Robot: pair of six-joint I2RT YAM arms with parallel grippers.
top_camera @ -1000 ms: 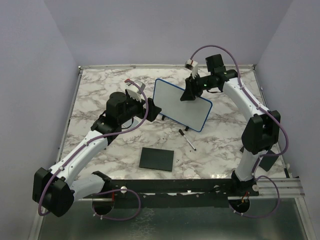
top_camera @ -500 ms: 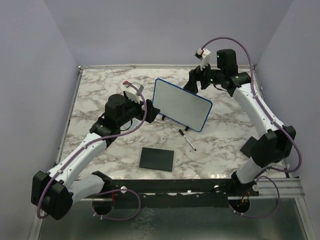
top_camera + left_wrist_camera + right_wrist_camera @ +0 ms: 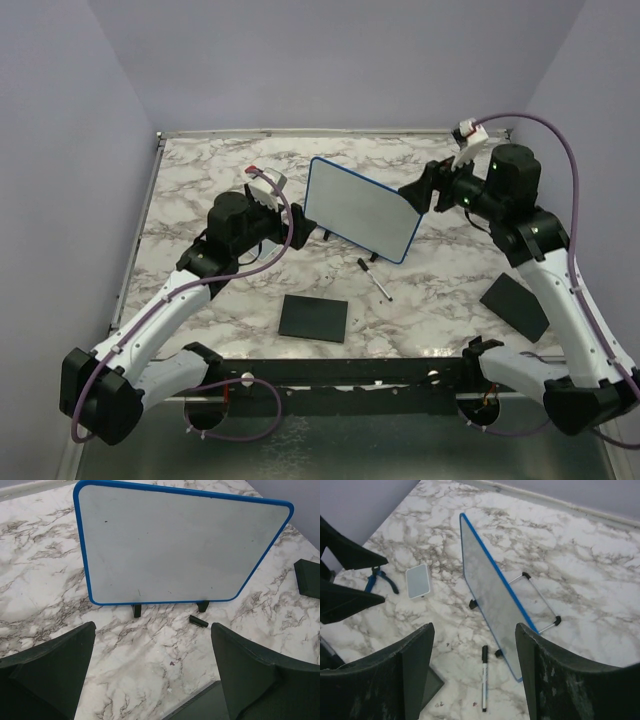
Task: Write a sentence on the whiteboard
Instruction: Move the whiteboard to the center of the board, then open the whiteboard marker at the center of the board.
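Marbled grey-and-white worktop point(image 3: 190, 170), boxed in by pale lilac walls point(image 3: 330, 60). Near its middle, whiteboard point(image 3: 362, 210): blue-rimmed, upright on two small black feet point(image 3: 137, 610), set slantwise across the marble and propped from behind by a wire stand point(image 3: 540, 600). Writing face plain pale white in the left wrist view, marked only by a few tiny dark specks. Off the whiteboard's left end and turned toward its writing face, left gripper point(image 3: 296, 222): spread wide, holding nothing, near the rim but apart from it. Off the whiteboard's right end, right gripper point(image 3: 418, 192): likewise parted and empty, clear of the rim. Just in front of the whiteboard's right foot, marker point(image 3: 376, 279): flat on the marble, black-capped, pale-barrelled. Farther in front of the whiteboard, toward the arm bases, black square pad point(image 3: 314, 318), lying flat. Well to the right of the whiteboard and nearer the front edge, dark slab point(image 3: 515, 307), beside the right arm. On the whiteboard's front side toward its left end, seen from the right wrist: small pale tile point(image 3: 417, 581) and, just past it, blue-handled tool point(image 3: 379, 577), both flat on the marble.
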